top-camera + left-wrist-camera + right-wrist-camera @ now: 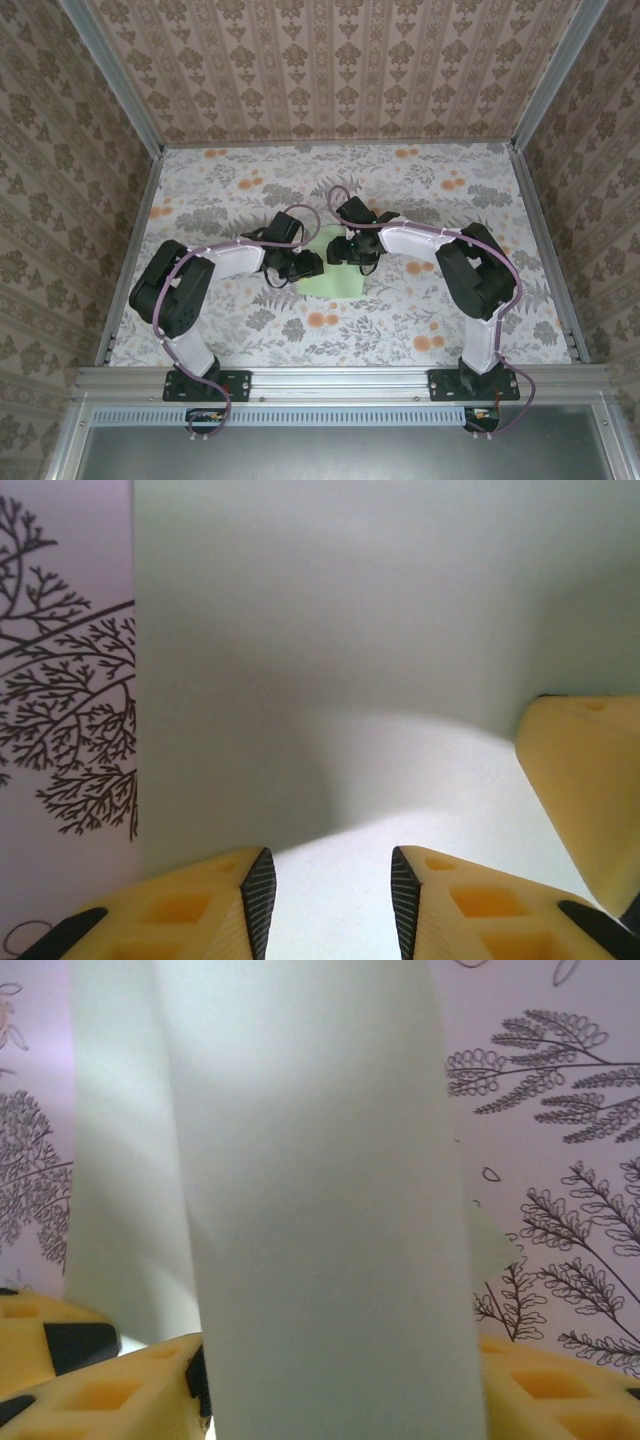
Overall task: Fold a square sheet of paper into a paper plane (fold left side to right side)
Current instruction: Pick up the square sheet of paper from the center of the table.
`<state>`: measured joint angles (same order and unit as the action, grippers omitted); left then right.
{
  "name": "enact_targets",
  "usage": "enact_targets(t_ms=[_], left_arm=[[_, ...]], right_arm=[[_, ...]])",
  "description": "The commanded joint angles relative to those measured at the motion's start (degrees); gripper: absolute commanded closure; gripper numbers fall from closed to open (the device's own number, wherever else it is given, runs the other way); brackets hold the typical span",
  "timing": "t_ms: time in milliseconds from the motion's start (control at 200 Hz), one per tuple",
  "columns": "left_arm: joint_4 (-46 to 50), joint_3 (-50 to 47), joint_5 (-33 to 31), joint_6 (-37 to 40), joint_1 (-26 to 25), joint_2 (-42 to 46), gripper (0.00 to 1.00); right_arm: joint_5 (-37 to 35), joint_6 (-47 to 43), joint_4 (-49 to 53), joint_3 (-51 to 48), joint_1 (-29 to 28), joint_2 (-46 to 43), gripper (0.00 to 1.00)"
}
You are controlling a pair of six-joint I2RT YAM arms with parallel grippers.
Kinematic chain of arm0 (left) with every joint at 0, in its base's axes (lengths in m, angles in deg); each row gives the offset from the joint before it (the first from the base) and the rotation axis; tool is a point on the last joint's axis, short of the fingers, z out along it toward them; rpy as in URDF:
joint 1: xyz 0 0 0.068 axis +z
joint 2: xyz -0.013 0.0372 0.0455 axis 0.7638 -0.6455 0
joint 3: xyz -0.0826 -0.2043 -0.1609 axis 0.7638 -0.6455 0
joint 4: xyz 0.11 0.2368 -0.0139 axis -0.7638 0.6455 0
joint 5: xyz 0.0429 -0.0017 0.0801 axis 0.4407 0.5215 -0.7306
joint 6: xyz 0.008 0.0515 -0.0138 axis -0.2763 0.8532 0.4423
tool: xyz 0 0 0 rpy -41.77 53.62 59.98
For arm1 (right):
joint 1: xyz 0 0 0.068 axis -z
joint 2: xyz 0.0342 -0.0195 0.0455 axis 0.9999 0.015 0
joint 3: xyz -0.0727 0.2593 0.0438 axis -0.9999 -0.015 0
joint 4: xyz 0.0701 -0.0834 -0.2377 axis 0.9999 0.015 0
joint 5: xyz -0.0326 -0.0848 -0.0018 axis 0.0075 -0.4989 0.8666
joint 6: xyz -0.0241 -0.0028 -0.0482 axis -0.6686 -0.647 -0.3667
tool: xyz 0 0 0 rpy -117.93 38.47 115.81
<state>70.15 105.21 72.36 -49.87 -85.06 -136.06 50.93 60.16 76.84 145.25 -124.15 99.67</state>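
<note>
Surroundings: a table (200, 335) under a cloth (430, 200) printed with grey ferns and orange flowers. It is walled on three sides by brown patterned wallpaper (330, 60).
Paper plane: the pale-green paper plane (335, 286) lies at the middle of the table. Its 6 o'clock edge is bare and the rest is under the two grippers.
Left gripper: the left gripper (300, 266) sits at 10 o'clock of the paper. In the left wrist view, the left gripper (330, 880) has its yellow fingers spread over the flat sheet, with nothing between the black pads.
Right gripper: the right gripper (352, 252) sits at 12 o'clock of the paper. In the right wrist view, a broad flap of the sheet (320, 1210) stands up between its fingers (110, 1395). Whether they pinch it I cannot tell.
Fern print: bare cloth shows at 9 o'clock of the sheet in the left wrist view.
</note>
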Motion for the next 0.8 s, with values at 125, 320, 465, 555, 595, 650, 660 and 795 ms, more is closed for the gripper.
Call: enact_targets(t_ms=[125,320,465,555,595,650,660,795], left_arm=[[0.57,-1.63,-0.07,2.23,1.94,5.10,0.56],[-1.80,-4.67,1.40,4.78,6.35,11.65,0.51],[-4.28,-7.27,5.45,6.63,11.87,17.81,0.45],[-7.91,-8.89,10.15,7.24,15.29,22.33,0.39],[-9.84,-9.42,12.32,7.41,16.58,24.57,0.34],[-12.68,-9.82,16.42,7.56,18.18,27.49,0.28],[-13.16,-9.79,17.15,7.65,18.38,27.96,0.27],[-17.43,-8.39,23.89,8.42,20.71,32.99,0.15]], right_arm=[[1.82,-1.21,0.21,-1.03,0.05,-4.04,0.58],[5.83,-3.48,-3.42,-3.09,1.59,-7.55,0.70],[11.69,-5.82,-7.00,-5.09,3.52,-11.42,0.74],[16.60,-8.09,-9.07,-6.27,5.08,-14.94,0.75],[18.83,-9.14,-9.84,-6.67,5.89,-16.70,0.75],[21.60,-10.73,-10.57,-7.18,6.96,-19.36,0.75],[22.10,-10.99,-10.65,-7.28,7.21,-19.88,0.75],[28.94,-13.67,-11.61,-7.35,9.76,-25.88,0.75]])
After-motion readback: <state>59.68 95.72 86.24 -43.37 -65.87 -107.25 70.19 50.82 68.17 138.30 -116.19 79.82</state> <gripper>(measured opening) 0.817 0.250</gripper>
